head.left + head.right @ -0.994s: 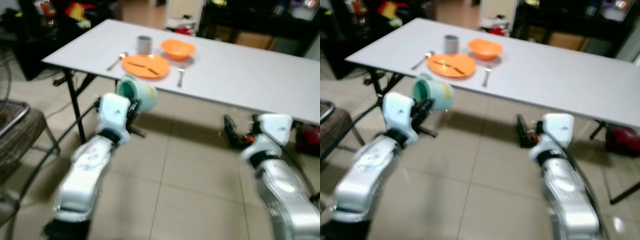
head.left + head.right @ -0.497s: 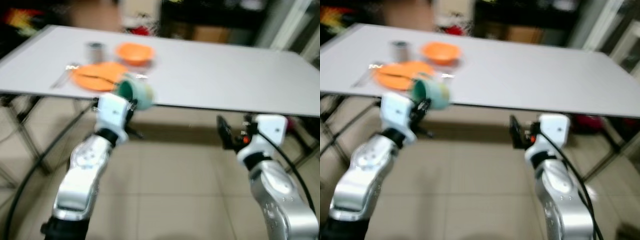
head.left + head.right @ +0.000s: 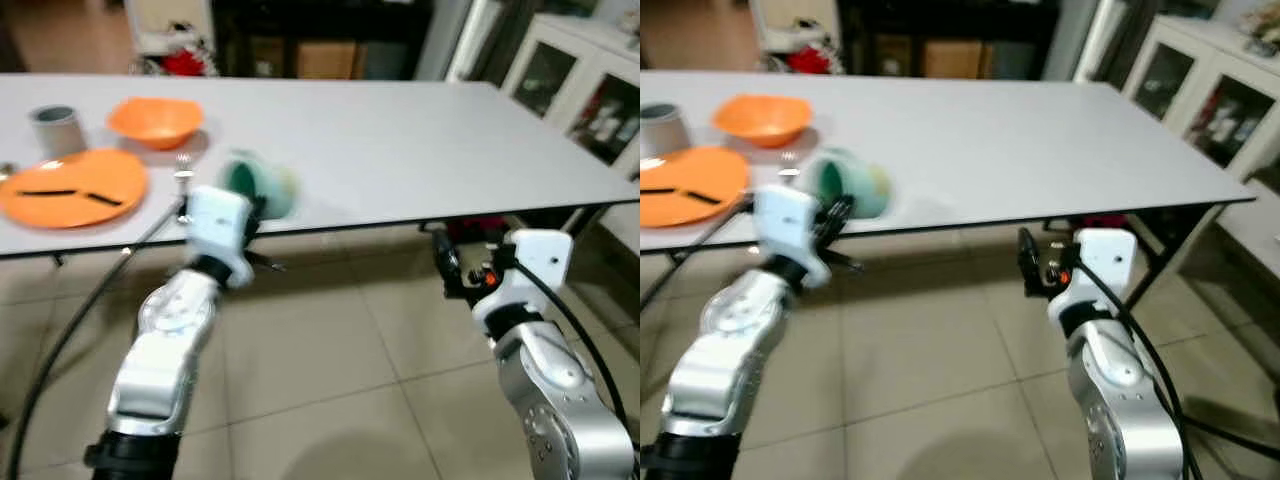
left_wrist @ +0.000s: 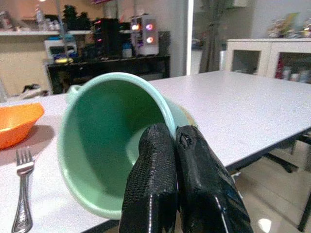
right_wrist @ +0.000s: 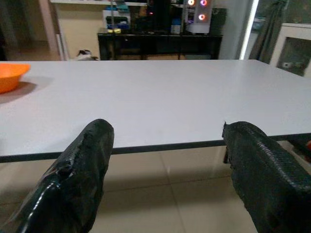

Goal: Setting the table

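A mint-green cup lies tilted on its side just above the white table's front edge. My left gripper is shut on its rim, one finger inside the cup. At the table's left stand an orange plate with two dark sticks on it, an orange bowl, a grey cup and a fork. My right gripper is open, with nothing between its fingers, above and in front of the table edge.
The table's right half is bare. A white cabinet with glass doors stands at the right, dark shelving behind the table. A black cable and a table leg hang at the left over the tiled floor.
The camera has swung right and come closer, so the place setting now sits at the far left. The left gripper has brought the green cup a short way at about the same height.
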`<state>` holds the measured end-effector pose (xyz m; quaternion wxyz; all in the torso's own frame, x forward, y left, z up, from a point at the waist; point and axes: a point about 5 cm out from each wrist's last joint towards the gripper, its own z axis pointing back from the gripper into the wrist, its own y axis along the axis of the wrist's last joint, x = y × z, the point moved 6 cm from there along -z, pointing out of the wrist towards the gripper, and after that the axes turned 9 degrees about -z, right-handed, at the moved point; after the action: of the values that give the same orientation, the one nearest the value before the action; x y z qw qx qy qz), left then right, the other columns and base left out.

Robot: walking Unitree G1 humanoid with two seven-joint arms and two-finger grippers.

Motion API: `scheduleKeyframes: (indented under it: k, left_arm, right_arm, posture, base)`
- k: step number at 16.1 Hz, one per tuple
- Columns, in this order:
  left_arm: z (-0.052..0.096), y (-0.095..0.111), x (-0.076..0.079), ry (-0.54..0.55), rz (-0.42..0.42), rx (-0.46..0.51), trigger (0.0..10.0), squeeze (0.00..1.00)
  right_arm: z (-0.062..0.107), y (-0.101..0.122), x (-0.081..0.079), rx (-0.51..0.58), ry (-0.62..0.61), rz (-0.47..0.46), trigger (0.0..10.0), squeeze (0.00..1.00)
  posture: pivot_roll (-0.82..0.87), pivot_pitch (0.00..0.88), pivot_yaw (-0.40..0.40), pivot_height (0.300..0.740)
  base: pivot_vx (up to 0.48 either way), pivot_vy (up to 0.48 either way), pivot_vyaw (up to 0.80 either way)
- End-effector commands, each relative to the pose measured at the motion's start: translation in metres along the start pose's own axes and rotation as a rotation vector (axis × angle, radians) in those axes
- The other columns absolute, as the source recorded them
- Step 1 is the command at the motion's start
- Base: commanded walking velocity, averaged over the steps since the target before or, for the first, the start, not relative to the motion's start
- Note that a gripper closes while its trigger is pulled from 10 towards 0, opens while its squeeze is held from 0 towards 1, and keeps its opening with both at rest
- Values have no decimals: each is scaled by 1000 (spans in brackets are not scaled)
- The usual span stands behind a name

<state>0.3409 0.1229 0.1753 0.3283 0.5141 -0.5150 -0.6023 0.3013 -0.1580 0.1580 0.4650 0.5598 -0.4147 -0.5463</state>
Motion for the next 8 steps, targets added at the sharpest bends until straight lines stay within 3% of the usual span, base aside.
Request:
scheduleKeyframes:
  k: [1, 8]
  left_arm:
    - [-3, 7, 12, -31, 3, 23, 10000, 0]
    - [-8, 10, 12, -37, -26, 34, 10000, 0]
  right_arm:
    - [0, 5, 12, 16, -37, 18, 10000, 0]
    - [-4, 5, 9, 43, -25, 29, 10000, 0]
  posture:
    - [-25, 0, -73, 740]
    - [-26, 0, -52, 740]
  base:
    - [330, 0, 0]
    - [339, 0, 0]
